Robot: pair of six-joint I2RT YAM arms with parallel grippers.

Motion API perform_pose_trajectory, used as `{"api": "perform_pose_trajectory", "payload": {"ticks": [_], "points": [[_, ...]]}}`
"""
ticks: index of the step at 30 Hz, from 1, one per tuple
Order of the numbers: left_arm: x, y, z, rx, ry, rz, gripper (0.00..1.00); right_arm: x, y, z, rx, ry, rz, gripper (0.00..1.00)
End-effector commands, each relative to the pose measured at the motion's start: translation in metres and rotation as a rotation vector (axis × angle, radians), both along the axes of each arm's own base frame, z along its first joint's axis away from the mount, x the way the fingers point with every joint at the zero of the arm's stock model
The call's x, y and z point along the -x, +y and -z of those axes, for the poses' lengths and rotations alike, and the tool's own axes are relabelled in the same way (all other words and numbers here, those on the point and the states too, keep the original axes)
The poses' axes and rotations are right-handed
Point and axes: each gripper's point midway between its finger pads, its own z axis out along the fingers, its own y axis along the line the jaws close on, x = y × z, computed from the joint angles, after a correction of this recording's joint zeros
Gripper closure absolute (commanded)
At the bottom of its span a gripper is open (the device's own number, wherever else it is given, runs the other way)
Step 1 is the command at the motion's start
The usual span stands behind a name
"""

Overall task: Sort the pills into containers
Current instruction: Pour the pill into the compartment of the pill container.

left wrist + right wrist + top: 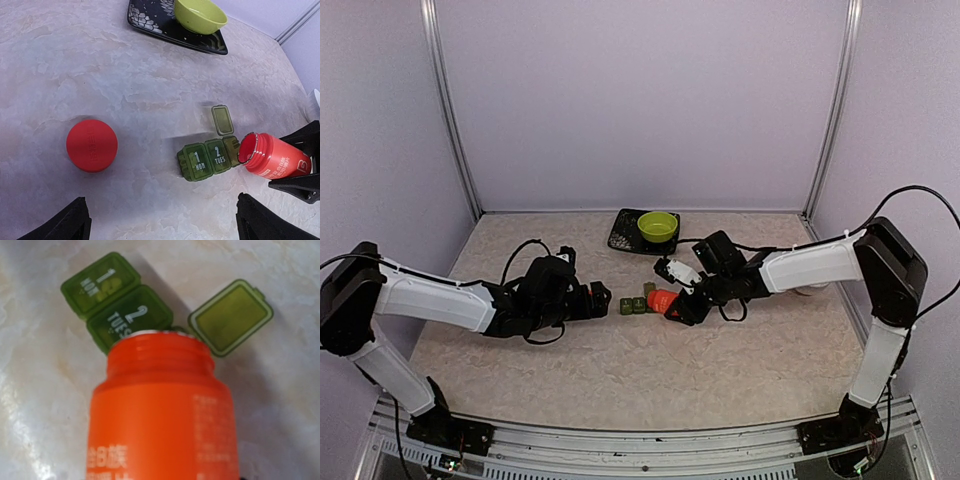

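Observation:
The containers (207, 160) are three dark green boxes in a row, also in the top view (633, 304) and the right wrist view (117, 305). The boxes marked MON and TUES are closed. The third box's lid (231, 317) stands open. My right gripper (682, 305) is shut on a red bottle (160, 415), tilted with its open mouth (248, 148) over the third box. My left gripper (162, 220) is open just left of the row, holding nothing. The bottle's red cap (92, 145) lies on the table to its left. Pills show through the MON lid.
A black tray (623, 236) with a lime green bowl (658, 226) sits at the back middle of the table. A white object (810, 290) lies under the right arm. Pale enclosure walls ring the table.

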Motion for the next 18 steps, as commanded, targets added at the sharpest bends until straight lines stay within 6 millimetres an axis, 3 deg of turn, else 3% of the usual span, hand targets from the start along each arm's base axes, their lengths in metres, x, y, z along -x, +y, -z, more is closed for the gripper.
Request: {"api": "perform_pose_trajectory", "payload": {"ticks": [1, 18], "points": [[0.0038, -0.0016, 0.0081, 0.002, 0.01, 0.007, 0.01, -0.0066, 0.0008, -0.0042, 0.001, 0.007, 0.014, 0.91], [0.0027, -0.0048, 0.0101, 0.003, 0.016, 0.014, 0.01, -0.0074, -0.0011, -0.0024, 0.054, 0.035, 0.023, 0.88]]}}
